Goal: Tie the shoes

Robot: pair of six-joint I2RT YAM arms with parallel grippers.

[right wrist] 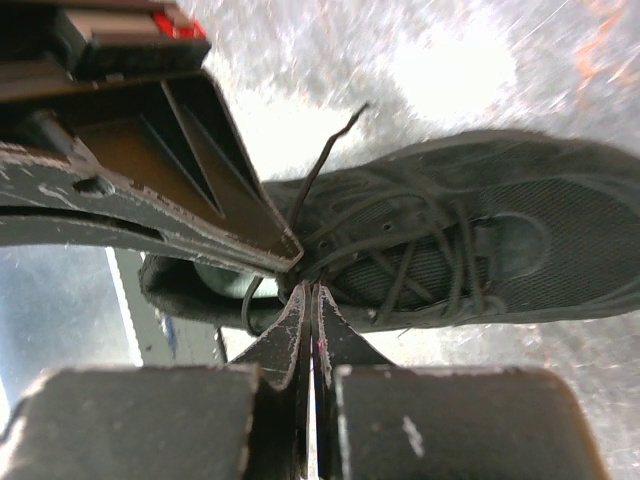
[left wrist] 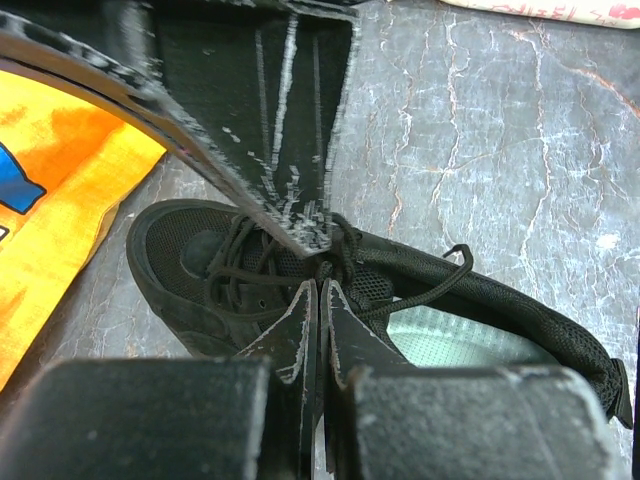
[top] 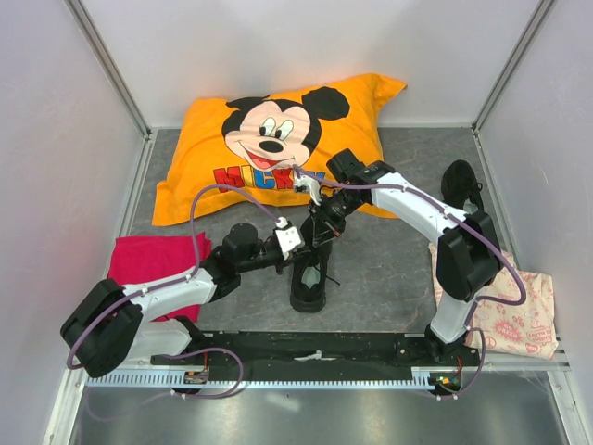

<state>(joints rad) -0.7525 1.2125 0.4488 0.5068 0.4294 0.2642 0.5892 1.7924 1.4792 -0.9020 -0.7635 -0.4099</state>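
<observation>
One black shoe [top: 310, 278] is laid on the grey worktop [top: 389, 269] between the two arms, just in front of the orange pillow [top: 269, 139]. A second shoe [top: 460, 185] is seen well apart, at the far right by the wall.

The left pincer [left wrist: 320, 288] is clenched, with its tips set down on the crossing of the laces [left wrist: 240, 270] over the tongue. The right pincer [right wrist: 312, 295] is clenched at the same spot from the opposite side, so the two sets of tips almost touch. Whether a strand is pinched in either cannot be told.

A loose lace end [right wrist: 330, 150] is seen sticking up free. No finished bow can be made out.

Several risks are judged from here:
- A thin lace could slip from shut tips if it is pulled.
- The light shoe could be dragged or lifted.
- The crowded tips could collide or snag the wrong strand.
</observation>
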